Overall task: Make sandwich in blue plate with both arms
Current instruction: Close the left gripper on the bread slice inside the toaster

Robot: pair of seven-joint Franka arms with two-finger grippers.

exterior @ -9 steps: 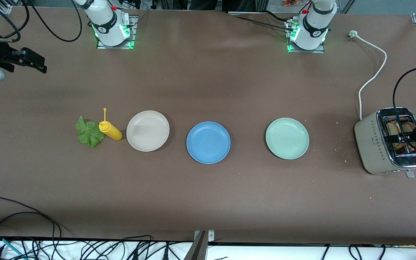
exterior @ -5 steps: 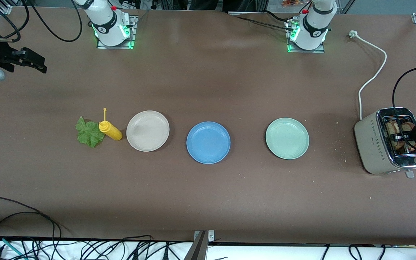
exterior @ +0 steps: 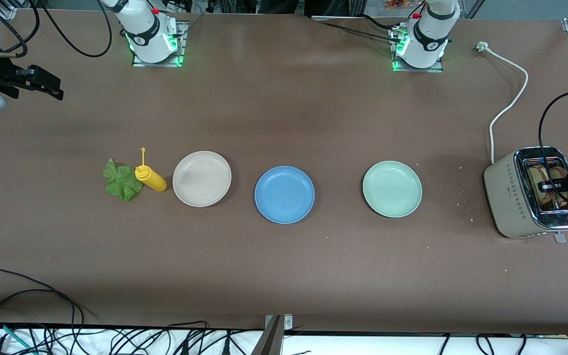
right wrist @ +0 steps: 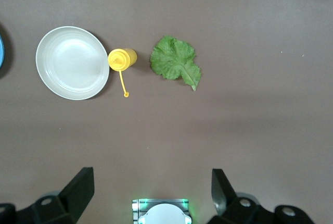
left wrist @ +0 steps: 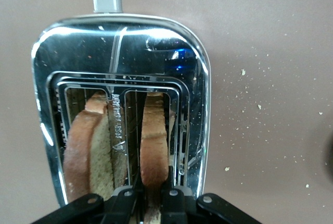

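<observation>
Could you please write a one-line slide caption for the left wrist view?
Left gripper poised over the toaster, its fingers straddling one of two bread slices standing in the slots.

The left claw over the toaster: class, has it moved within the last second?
Barely: the left claw stays over the toaster slots, only creeping slightly toward the bases against the toaster's rim.

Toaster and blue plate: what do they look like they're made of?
The toaster has a mirror-polished metal top, judging by its sharp reflections, and matte beige sides that could be plastic or painted metal. The blue plate looks like matte plastic or melamine: even colour, soft sheen, no glaze glints. Ceramic can't be ruled out.
</observation>
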